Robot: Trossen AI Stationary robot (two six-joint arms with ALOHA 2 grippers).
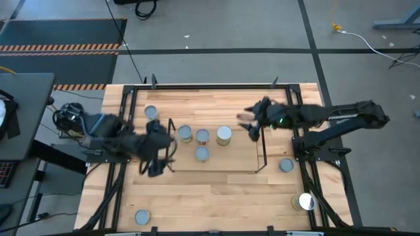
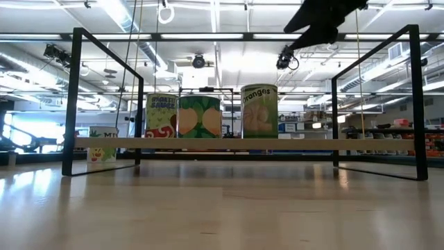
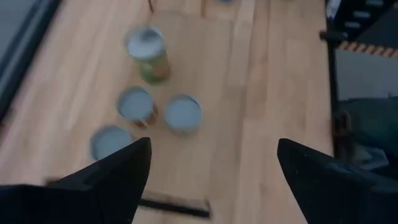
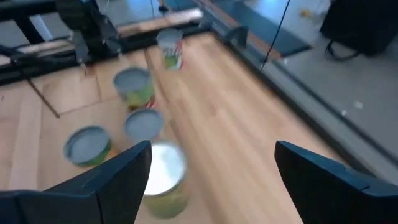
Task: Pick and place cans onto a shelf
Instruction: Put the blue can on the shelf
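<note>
Shelf: your shelf (image 1: 261, 152) stands mid-bench (image 1: 216, 203), a dark rod frame with a pale board.
Cans on shelf: you have four cans (image 1: 202, 136) there, three in a row, one (image 1: 201, 154) just in front.
Loose cans: four lie on the bench, one (image 1: 151, 112) behind the shelf's left end, one (image 1: 142, 217) front left, two (image 1: 286, 165) right.
Left end effector (image 1: 156, 157): open, empty, at the shelf's left end.
Right end effector (image 1: 247, 124): your fingers stand apart, holding nothing, above the shelf's right part.

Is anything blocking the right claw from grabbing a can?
No. The right gripper hangs open beside the rightmost can on the shelf, with nothing visible between them. Loose cans, like one outside the rack, also sit in the open.
</note>
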